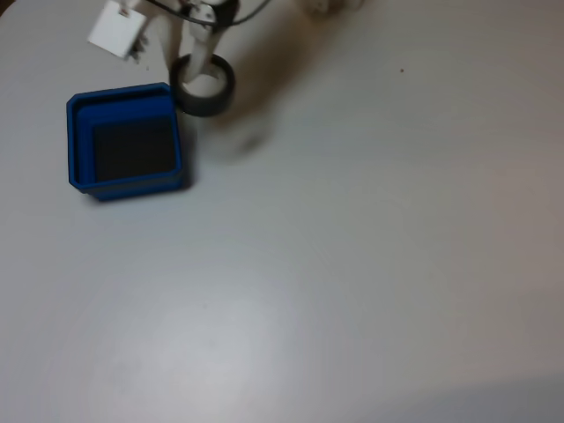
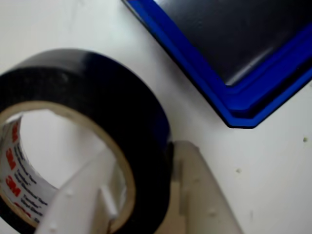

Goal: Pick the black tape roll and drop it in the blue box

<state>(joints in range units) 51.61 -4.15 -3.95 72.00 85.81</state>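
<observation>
In the wrist view the gripper (image 2: pixel 146 195) is clamped on the wall of the black tape roll (image 2: pixel 112 112), one white finger inside the pale core, the other outside. In the fixed view the roll (image 1: pixel 204 85) sits just beside the blue box's (image 1: pixel 79 141) upper right corner, perhaps lifted off the white table (image 1: pixel 370 247); blur obscures this.

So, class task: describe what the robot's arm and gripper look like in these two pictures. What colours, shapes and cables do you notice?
The gripper is white plastic. In the wrist view its fingers are smooth, pale and broad, with small raised ribs on the inner one. In the fixed view the arm is white too, with thin dark cables looping near the top and a white boxy part beside it.
</observation>
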